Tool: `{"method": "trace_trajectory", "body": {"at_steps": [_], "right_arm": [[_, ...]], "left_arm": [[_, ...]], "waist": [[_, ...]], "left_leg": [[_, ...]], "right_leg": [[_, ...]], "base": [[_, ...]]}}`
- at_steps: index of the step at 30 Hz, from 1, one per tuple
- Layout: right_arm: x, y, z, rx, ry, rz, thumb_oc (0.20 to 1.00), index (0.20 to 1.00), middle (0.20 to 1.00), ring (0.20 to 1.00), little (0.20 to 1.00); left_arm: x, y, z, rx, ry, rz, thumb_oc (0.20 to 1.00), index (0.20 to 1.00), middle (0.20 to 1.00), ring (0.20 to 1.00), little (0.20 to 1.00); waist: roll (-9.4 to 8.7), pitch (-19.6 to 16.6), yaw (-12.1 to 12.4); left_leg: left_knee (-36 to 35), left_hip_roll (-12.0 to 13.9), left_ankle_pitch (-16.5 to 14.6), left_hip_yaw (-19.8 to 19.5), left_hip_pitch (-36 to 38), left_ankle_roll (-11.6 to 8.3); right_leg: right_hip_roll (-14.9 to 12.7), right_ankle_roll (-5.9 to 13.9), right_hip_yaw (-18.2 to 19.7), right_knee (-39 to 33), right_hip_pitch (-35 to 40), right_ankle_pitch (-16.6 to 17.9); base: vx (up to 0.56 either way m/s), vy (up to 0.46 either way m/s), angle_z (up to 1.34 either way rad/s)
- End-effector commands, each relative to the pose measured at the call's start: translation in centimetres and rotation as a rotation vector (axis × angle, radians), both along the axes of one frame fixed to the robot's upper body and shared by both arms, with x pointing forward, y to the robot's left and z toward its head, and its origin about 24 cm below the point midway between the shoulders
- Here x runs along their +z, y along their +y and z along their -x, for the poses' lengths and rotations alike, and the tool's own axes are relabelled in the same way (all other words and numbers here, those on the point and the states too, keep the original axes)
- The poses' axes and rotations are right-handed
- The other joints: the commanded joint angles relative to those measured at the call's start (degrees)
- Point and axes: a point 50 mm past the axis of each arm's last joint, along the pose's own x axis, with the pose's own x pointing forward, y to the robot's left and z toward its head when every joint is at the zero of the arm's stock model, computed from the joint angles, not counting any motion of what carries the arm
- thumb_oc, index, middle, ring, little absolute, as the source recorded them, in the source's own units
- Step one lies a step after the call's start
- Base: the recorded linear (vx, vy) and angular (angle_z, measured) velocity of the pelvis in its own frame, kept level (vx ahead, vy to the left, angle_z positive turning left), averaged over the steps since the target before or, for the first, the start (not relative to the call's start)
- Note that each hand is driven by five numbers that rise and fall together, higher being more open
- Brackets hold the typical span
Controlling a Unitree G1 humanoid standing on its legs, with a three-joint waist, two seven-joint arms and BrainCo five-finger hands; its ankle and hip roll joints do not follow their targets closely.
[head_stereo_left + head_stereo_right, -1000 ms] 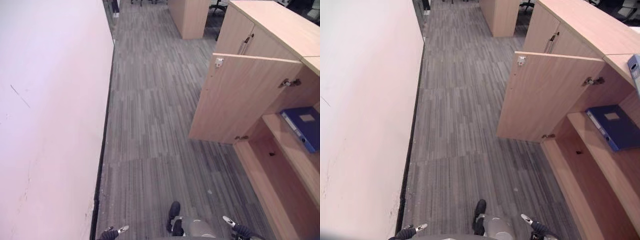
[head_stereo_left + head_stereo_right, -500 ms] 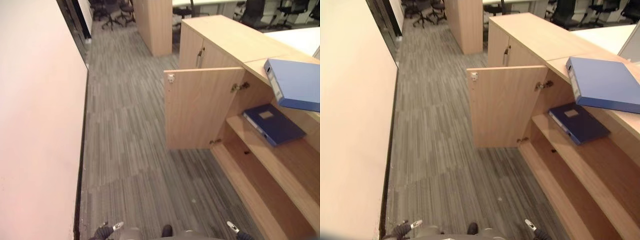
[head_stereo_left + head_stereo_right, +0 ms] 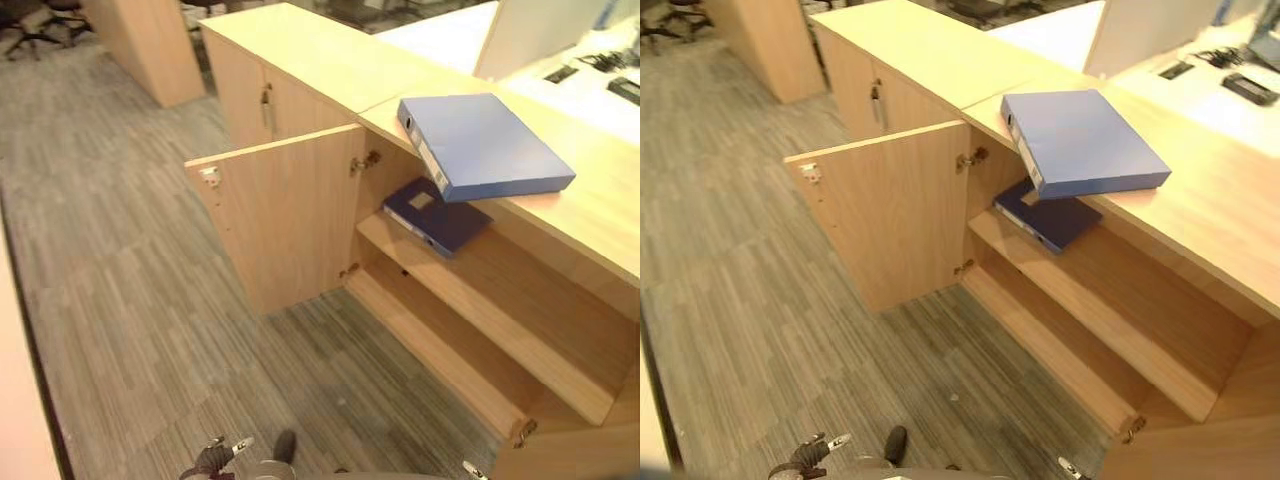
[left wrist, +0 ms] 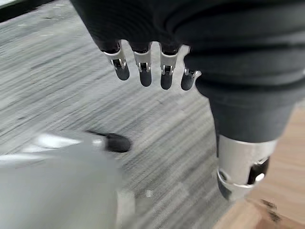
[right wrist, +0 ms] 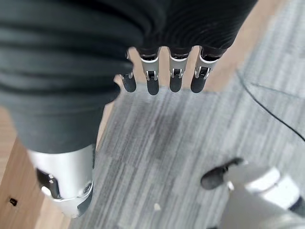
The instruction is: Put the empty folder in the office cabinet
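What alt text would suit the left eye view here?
A blue folder lies flat on top of a wooden office cabinet, its corner overhanging the open compartment where a darker blue folder rests on the upper shelf; the cabinet door stands open.

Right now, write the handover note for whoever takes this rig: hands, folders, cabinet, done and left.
Left hand: open, fingers relaxed, hanging over the carpet, holding nothing.
Right hand: open, fingers relaxed, hanging near the cabinet's foot, holding nothing.
Light blue folder: lies flat on the cabinet top, one corner jutting past the front edge.
Dark blue folder: already lies on the upper shelf inside.
Cabinet door: stands open; the lower shelf is bare.
Done: cabinet opened; robot still turning towards it.
Left: if the light blue folder is the empty one, pick it up and set it on a shelf inside.
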Motion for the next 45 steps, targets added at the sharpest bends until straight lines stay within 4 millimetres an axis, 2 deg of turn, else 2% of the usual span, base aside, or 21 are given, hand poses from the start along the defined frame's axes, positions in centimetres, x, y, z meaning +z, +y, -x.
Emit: {"method": "trace_trajectory", "body": {"at_steps": [1, 5, 7, 8, 9, 10, 11, 12, 15, 16, 19, 23, 27, 29, 31, 32, 33, 36, 40, 42, 45], "right_arm": [[0.2, 0.0, -1.0, 0.015, -0.035, 0.002, 1.0, 1.0, 1.0, 1.0, 1.0], [0.5, 0.0, -3.0, 0.049, -0.087, 0.007, 1.0, 1.0, 1.0, 1.0, 1.0], [0.8, 0.2, -4.4, 0.081, -0.118, 0.013, 1.0, 1.0, 1.0, 1.0, 1.0], [0.8, 0.2, -4.4, 0.081, -0.118, 0.013, 1.0, 1.0, 1.0, 1.0, 1.0], [1.0, 0.5, -5.9, 0.119, -0.15, 0.013, 1.0, 1.0, 1.0, 1.0, 1.0], [1.0, 0.5, -5.9, 0.118, -0.15, 0.013, 1.0, 1.0, 1.0, 1.0, 1.0], [1.1, 0.9, -6.6, 0.158, -0.159, 0.01, 1.0, 1.0, 1.0, 1.0, 1.0], [1.2, 1.1, -6.9, 0.174, -0.161, 0.008, 1.0, 1.0, 1.0, 1.0, 1.0], [1.2, 1.6, -7.4, 0.207, -0.164, 0.003, 1.0, 1.0, 1.0, 1.0, 1.0], [1.2, 1.6, -7.4, 0.207, -0.163, 0.002, 1.0, 1.0, 1.0, 1.0, 1.0], [1.2, 2.0, -7.7, 0.223, -0.17, -0.008, 1.0, 1.0, 1.0, 1.0, 1.0], [0.9, 2.0, -6.9, 0.201, -0.15, -0.009, 1.0, 1.0, 1.0, 1.0, 1.0], [0.6, 1.7, -5.6, 0.191, -0.114, -0.002, 1.0, 1.0, 1.0, 1.0, 1.0], [0.4, 1.5, -4.6, 0.208, -0.075, 0.006, 1.0, 1.0, 1.0, 1.0, 1.0], [0.4, 1.4, -4.4, 0.226, -0.064, 0.013, 1.0, 1.0, 1.0, 1.0, 1.0], [0.5, 1.2, -4.6, 0.234, -0.068, 0.021, 1.0, 1.0, 1.0, 1.0, 1.0], [0.7, 0.9, -4.9, 0.239, -0.066, 0.037, 1.0, 1.0, 1.0, 1.0, 1.0], [0.7, 0.6, -4.9, 0.251, -0.062, 0.047, 1.0, 1.0, 1.0, 1.0, 1.0], [0.9, 0.4, -5.2, 0.279, -0.073, 0.064, 1.0, 1.0, 1.0, 1.0, 1.0], [1.0, 0.3, -5.3, 0.286, -0.071, 0.074, 1.0, 1.0, 1.0, 1.0, 1.0], [1.0, 0.0, -5.1, 0.285, -0.061, 0.082, 1.0, 1.0, 1.0, 1.0, 1.0]], "left_arm": [[0.2, 0.4, -0.2, -0.048, -0.004, -0.036, 1.0, 1.0, 1.0, 1.0, 1.0], [1.0, 0.3, -2.2, -0.138, -0.073, -0.054, 1.0, 1.0, 1.0, 1.0, 1.0], [1.5, 0.3, -3.2, -0.175, -0.113, -0.06, 1.0, 1.0, 1.0, 1.0, 1.0], [1.5, 0.3, -3.2, -0.175, -0.112, -0.06, 1.0, 1.0, 1.0, 1.0, 1.0], [2.0, 0.2, -4.1, -0.22, -0.14, -0.059, 1.0, 1.0, 1.0, 1.0, 1.0], [2.0, 0.2, -4.1, -0.22, -0.139, -0.059, 1.0, 1.0, 1.0, 1.0, 1.0], [2.1, 0.1, -4.4, -0.249, -0.147, -0.056, 1.0, 1.0, 1.0, 1.0, 1.0], [2.2, 0.0, -4.5, -0.261, -0.146, -0.054, 1.0, 1.0, 1.0, 1.0, 1.0], [2.2, -0.3, -4.5, -0.288, -0.138, -0.046, 1.0, 1.0, 1.0, 1.0, 1.0], [2.2, -0.2, -4.5, -0.288, -0.137, -0.046, 1.0, 1.0, 1.0, 1.0, 1.0], [2.7, -0.9, -5.5, -0.33, -0.173, -0.024, 1.0, 1.0, 1.0, 1.0, 1.0], [2.4, -1.6, -5.5, -0.373, -0.161, -0.013, 1.0, 1.0, 1.0, 1.0, 1.0], [2.6, -2.6, -5.8, -0.425, -0.173, 0.006, 1.0, 1.0, 1.0, 1.0, 1.0], [2.8, -2.7, -6.0, -0.408, -0.195, 0.023, 1.0, 1.0, 1.0, 1.0, 1.0], [3.1, -2.7, -6.2, -0.38, -0.224, 0.039, 1.0, 1.0, 1.0, 1.0, 1.0], [3.4, -2.6, -6.4, -0.362, -0.245, 0.042, 1.0, 1.0, 1.0, 1.0, 1.0], [3.6, -2.6, -6.6, -0.336, -0.265, 0.047, 1.0, 1.0, 1.0, 1.0, 1.0], [3.6, -2.6, -6.2, -0.323, -0.268, 0.058, 1.0, 1.0, 1.0, 1.0, 1.0], [3.8, -2.2, -6.2, -0.298, -0.278, 0.057, 1.0, 1.0, 1.0, 1.0, 1.0], [3.9, -2.1, -6.3, -0.282, -0.289, 0.056, 1.0, 1.0, 1.0, 1.0, 1.0], [3.7, -2.0, -5.8, -0.243, -0.288, 0.065, 1.0, 1.0, 1.0, 1.0, 1.0]], "waist": [[-1.67, -0.15, 1.5], [-0.88, 0.19, 1.29], [-0.49, 0.52, 2.8], [-0.48, 0.54, 2.78], [-0.01, 0.25, 4.17], [0.0, 0.27, 4.06], [0.15, -0.06, 4.66], [-0.19, 0.26, 4.68], [-0.76, 0.46, 4.67], [-0.62, 0.46, 4.73], [-1.23, 0.89, 3.83], [-1.78, -0.03, 3.16], [-1.71, -1.08, 1.83], [-1.95, -1.29, 1.48], [-2.46, -0.39, 2.07], [-2.46, 0.49, 2.74], [-2.47, 1.8, 3.78], [-3.09, 2.33, 5.03], [-2.41, 3.1, 6.48], [-2.06, 3.73, 6.93], [-0.92, 3.72, 7.25]], "left_leg": [[2.25, -2.59, -6.24, 2.93, -4.11, 0.52], [2.31, -3.31, -8.13, 8.42, -3.47, 1.68], [2.23, -2.44, -8.94, 11.88, -2.68, 1.34], [2.23, -2.44, -8.98, 11.84, -2.63, 1.33], [2.03, -1.51, -9.68, 15.56, -1.51, 0.74], [2.0, -1.52, -9.66, 15.44, -1.48, 0.74], [1.56, -0.72, -11.34, 18.56, 0.89, 0.25], [1.96, -0.62, -10.95, 21.12, 1.17, 0.52], [1.72, -0.27, -13.24, 24.86, 4.29, 0.52], [1.6, -0.12, -13.55, 24.85, 4.6, 0.49], [1.32, -0.22, -14.63, 27.39, 7.21, 0.63], [0.67, -0.82, -15.81, 27.65, 9.23, 0.74], [3.95, 1.29, -18.27, 28.49, 10.25, -0.11], [13.3, 4.19, -20.72, 30.19, 9.08, -1.53], [25.05, 7.06, -19.53, 29.91, 5.6, -2.4], [30.11, 7.86, -17.17, 28.82, 3.1, -3.01], [35.27, 9.03, -15.91, 25.66, -2.79, -3.34], [28.75, 8.82, -17.65, 23.74, -5.66, -2.41], [15.95, 10.6, -8.51, 18.73, -8.24, -5.69], [13.01, 12.14, -4.78, 17.05, -8.63, -6.09], [10.17, 14.6, -3.29, 14.45, -6.75, -7.07]], "right_leg": [[-6.6, 6.43, 1.79, -4.04, -3.73, 4.98], [-9.26, 8.93, 1.16, -1.31, -7.38, 6.16], [-12.0, 9.36, -5.8, 0.53, -9.04, 7.06], [-12.0, 9.36, -5.84, 0.56, -9.0, 7.0], [-15.15, 8.96, -17.98, 2.05, -9.54, 7.27], [-15.16, 8.97, -18.13, 2.02, -9.44, 7.26], [-16.63, 9.42, -26.08, 2.42, -9.32, 7.02], [-17.22, 8.85, -29.97, 2.45, -9.94, 8.18], [-16.89, 9.41, -36.96, 2.44, -10.96, 9.03], [-16.68, 9.59, -36.84, 2.45, -10.78, 8.86], [-16.61, 10.21, -42.32, 1.85, -12.79, 10.44], [-15.01, 9.3, -40.85, -0.56, -11.33, 10.51], [-12.72, 8.08, -39.42, -1.55, -10.18, 9.36], [-11.34, 6.82, -38.87, -1.75, -8.44, 7.7], [-10.16, 5.23, -37.44, -1.9, -6.81, 6.26], [-9.58, 4.45, -36.83, -2.05, -5.93, 5.41], [-9.18, 3.34, -36.37, -2.3, -4.93, 3.95], [-10.1, 4.54, -34.92, -3.45, -3.39, 4.04], [-9.95, 5.47, -32.03, -4.5, -1.97, 3.92], [-10.69, 5.31, -31.86, -4.16, -2.17, 4.43], [-11.7, 6.24, -30.92, -3.93, -1.16, 4.41]], "base": [[0.02, 0.144, -0.7], [0.0, 0.204, -0.64], [-0.01, 0.066, -1.2], [0.0, 0.09, -1.98], [0.0, 0.078, -1.66], [0.09, 0.135, -0.97], [0.03, 0.089, -0.62], [0.11, 0.102, -0.84], [0.06, 0.04, -1.02], [0.08, 0.005, -0.9], [0.13, -0.021, -0.55], [0.18, -0.071, -0.2], [0.19, -0.138, -0.11], [0.25, -0.224, -0.09], [0.16, -0.204, -0.45], [0.1, -0.21, -0.71], [0.08, -0.111, -0.67], [0.11, 0.049, -0.45], [0.1, 0.126, -0.35], [0.01, 0.154, -0.25], [0.09, 0.215, -0.23]]}}
